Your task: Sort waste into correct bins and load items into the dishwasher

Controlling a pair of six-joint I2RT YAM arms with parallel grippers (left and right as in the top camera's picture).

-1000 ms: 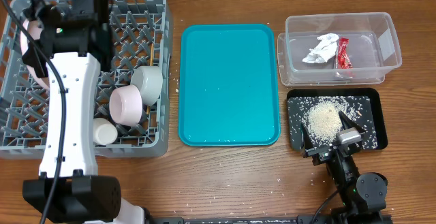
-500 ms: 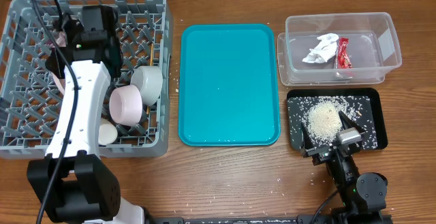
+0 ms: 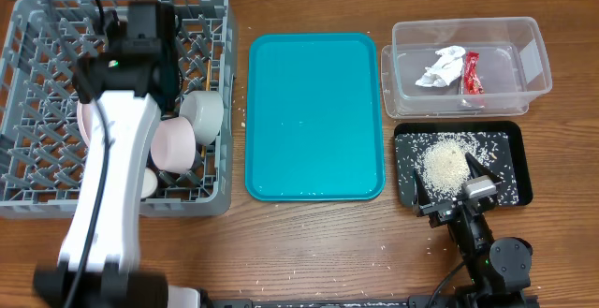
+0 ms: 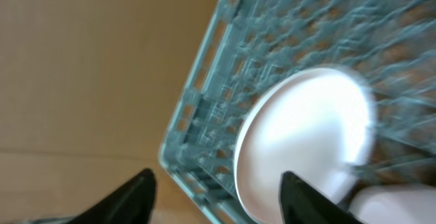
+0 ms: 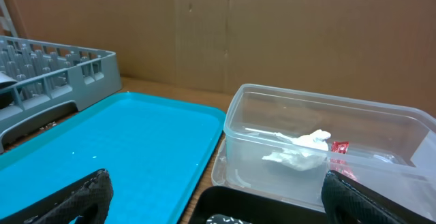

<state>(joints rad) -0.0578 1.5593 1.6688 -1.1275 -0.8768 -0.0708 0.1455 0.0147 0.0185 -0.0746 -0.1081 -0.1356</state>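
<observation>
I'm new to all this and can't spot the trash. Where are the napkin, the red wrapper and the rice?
napkin [image 3: 440, 69], overhead view, middle of the crumpled paper.
wrapper [image 3: 471, 72], overhead view, centre of the red strip.
rice [image 3: 444, 165], overhead view, middle of the heap.

The dish rack [image 3: 37, 172] lies left of the serving tray [image 3: 314, 111], the tub [image 3: 510, 76] behind the shallow tray [image 3: 513, 147].
</observation>
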